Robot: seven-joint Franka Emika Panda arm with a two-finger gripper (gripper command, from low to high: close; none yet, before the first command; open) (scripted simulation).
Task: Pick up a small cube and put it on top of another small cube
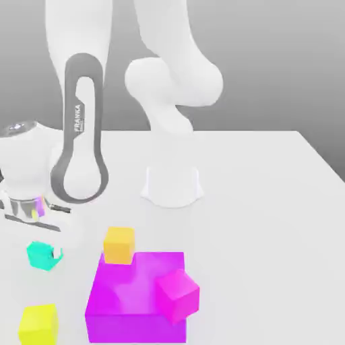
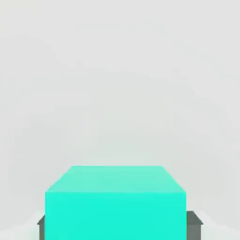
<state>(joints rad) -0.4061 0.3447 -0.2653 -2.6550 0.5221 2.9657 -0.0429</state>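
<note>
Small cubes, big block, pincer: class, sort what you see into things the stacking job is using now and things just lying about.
In the job:
- pincer
- turquoise cube, between its fingers

Lying about:
- purple block

Possible stacking targets, undecided: orange, yellow, magenta cubes

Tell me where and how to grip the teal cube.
Grip the teal cube by two opposite upright side faces, coming from straight above. The gripper already has it so, a finger at each side. Its flat, parallel faces should suit two fingers, and its flat top leaves room to come down.
</note>
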